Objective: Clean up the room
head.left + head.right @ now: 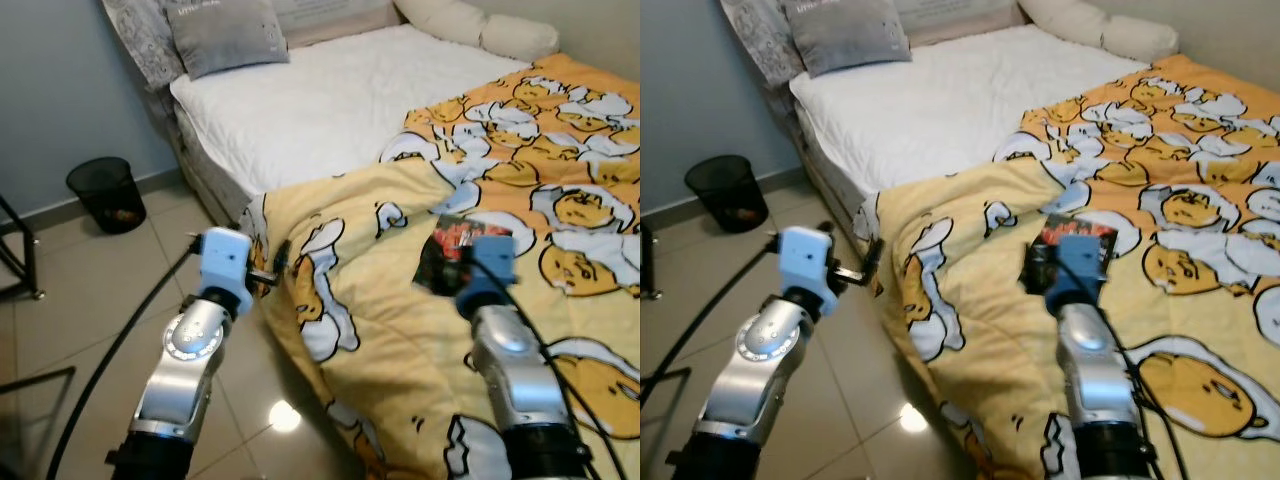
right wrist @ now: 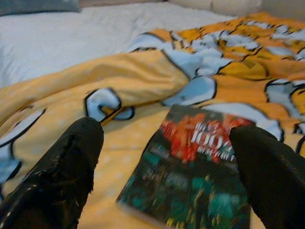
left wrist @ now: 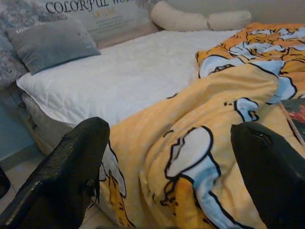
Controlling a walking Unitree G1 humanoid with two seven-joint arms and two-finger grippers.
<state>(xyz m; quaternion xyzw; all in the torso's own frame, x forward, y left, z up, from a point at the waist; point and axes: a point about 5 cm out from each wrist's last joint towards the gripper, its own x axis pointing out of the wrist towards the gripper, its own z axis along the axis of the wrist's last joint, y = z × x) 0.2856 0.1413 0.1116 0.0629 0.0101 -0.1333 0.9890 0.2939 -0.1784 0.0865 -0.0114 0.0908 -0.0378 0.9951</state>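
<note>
A dark book (image 1: pixel 443 252) with a red and green cover lies flat on the yellow cartoon-print duvet (image 1: pixel 390 320). My right gripper (image 2: pixel 167 134) hovers just above the book (image 2: pixel 200 181) and is open, one finger on each side of it. My left gripper (image 1: pixel 276 264) is open too, with nothing between its fingers. It is held at the hanging corner of the duvet (image 3: pixel 190 119), by the bed's near side.
The duvet is rumpled and leaves much of the white mattress (image 1: pixel 320 110) bare. A grey pillow (image 1: pixel 225 35) and cream bolsters (image 1: pixel 480 25) lie at the head of the bed. A black mesh bin (image 1: pixel 106 194) stands on the tiled floor at the left wall, near a black metal frame (image 1: pixel 22 250).
</note>
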